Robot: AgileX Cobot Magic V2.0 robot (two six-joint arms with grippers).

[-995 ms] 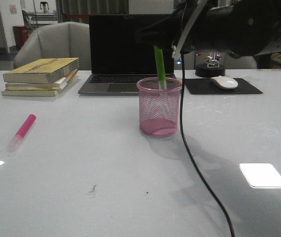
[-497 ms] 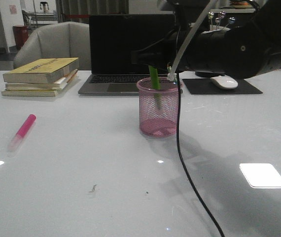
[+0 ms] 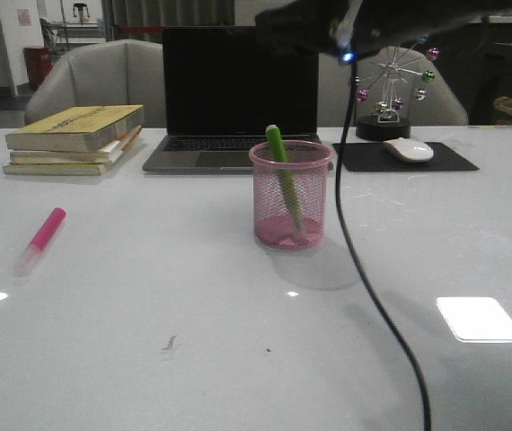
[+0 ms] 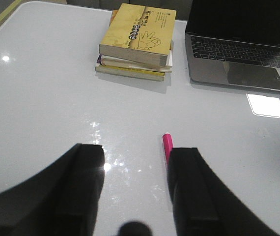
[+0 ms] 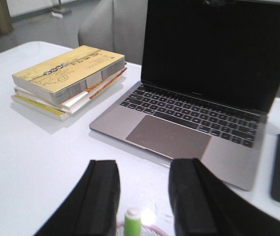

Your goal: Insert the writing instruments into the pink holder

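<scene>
**Green marker in pink cup, pink marker out on bench**

White glossy bench (image 3: 148, 296) w/ office clutter at the back, chair behind it.

Front view: pink holder (image 3: 291, 194) stands upright mid-bench, just in front of the laptop (image 3: 229, 99). Green highlighter (image 3: 282, 176) is inside it, leaning, lower end down at the cup's base, upper end poking above the rim. Nothing else seen in the cup. Pink highlighter (image 3: 41, 239) lies flat on the bench well to the left, apart from the cup. Stack of books (image 3: 75, 139) back left; mouse (image 3: 408, 149) on a dark pad (image 3: 404, 157) back right, w/ a small ferris-wheel ornament (image 3: 391, 90) behind. Right arm is a dark mass along the top edge above the cup, black cable (image 3: 373, 296) hanging from it down across the bench. Gripper itself can't be made out here.

Left wrist view: left gripper (image 4: 136, 191) about half open, nothing btwn the fingers, above bare bench. Pink highlighter (image 4: 167, 146) lies beside one finger, partly hidden by it; contact can't be told. Books (image 4: 137, 42) and laptop (image 4: 243, 49) beyond.

Right wrist view: right gripper (image 5: 142, 206) parted, holding nothing. Green highlighter's top (image 5: 133, 221) shows btwn the fingers, clear of both, w/ a sliver of the holder's pink rim (image 5: 154, 229) beside it. Laptop (image 5: 199, 98) and books (image 5: 69, 78) behind.
</scene>
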